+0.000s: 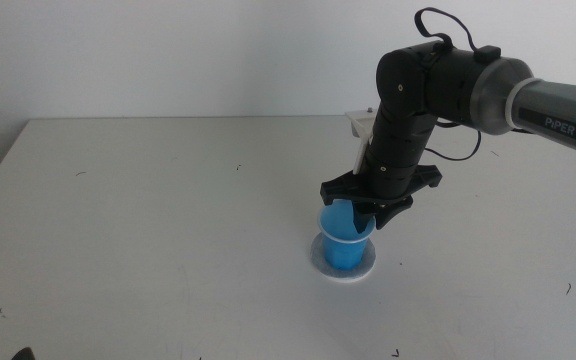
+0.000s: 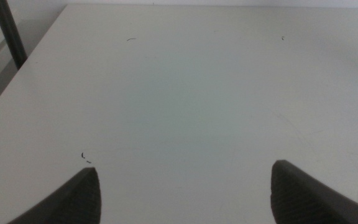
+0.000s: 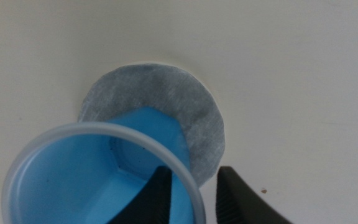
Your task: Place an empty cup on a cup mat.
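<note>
Two dark jaws of the right gripper [image 3: 191,193] are opening around the white rim of the blue cup [image 1: 345,240], one jaw inside and one outside. The cup stands upright and empty on the grey cup mat [image 3: 166,93], slightly off its centre, on the white table [image 1: 148,220]. Well away from the cup, the left gripper [image 2: 182,193] waits with jaws spread over bare tabletop.

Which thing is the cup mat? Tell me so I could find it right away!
Look at the white table and find the black right arm's gripper, opening around the rim of a blue cup. Under that cup lies the cup mat, a flat round disc. It is the only grey thing there, speckled on top with a thin white edge, and it peeks out around the cup's bottom.
</note>
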`<action>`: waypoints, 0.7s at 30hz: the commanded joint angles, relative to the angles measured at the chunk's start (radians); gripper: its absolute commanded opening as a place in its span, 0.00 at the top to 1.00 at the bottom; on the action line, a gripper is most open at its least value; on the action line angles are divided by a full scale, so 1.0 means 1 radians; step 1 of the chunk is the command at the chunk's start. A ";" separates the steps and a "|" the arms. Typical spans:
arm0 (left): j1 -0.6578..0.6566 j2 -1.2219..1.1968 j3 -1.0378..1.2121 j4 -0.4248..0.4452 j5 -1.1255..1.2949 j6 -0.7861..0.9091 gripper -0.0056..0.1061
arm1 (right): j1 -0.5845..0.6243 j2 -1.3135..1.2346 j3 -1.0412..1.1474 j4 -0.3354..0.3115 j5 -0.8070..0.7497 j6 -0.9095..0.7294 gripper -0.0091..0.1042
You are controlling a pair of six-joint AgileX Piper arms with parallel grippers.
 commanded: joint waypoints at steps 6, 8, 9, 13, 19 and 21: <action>0.001 -0.013 -0.006 0.000 -0.068 -0.011 0.01 | 0.001 -0.135 -0.024 -0.014 -0.011 -0.007 0.41; 0.001 -0.013 -0.006 0.000 -0.068 -0.011 0.01 | -0.007 -0.181 -0.024 -0.016 -0.003 -0.008 0.33; 0.001 -0.013 -0.006 0.000 -0.068 -0.011 0.01 | -0.011 -0.201 -0.024 -0.014 0.000 -0.012 0.30; 0.001 -0.013 -0.006 0.000 -0.068 -0.011 0.01 | -0.047 -0.314 -0.024 -0.035 0.035 -0.031 0.22; 0.001 -0.013 -0.006 0.000 -0.068 -0.011 0.01 | -0.061 -0.484 -0.024 -0.128 0.121 -0.034 0.21; 0.001 -0.013 -0.006 0.000 -0.068 -0.011 0.01 | -0.072 -0.533 -0.020 -0.130 0.161 -0.037 0.21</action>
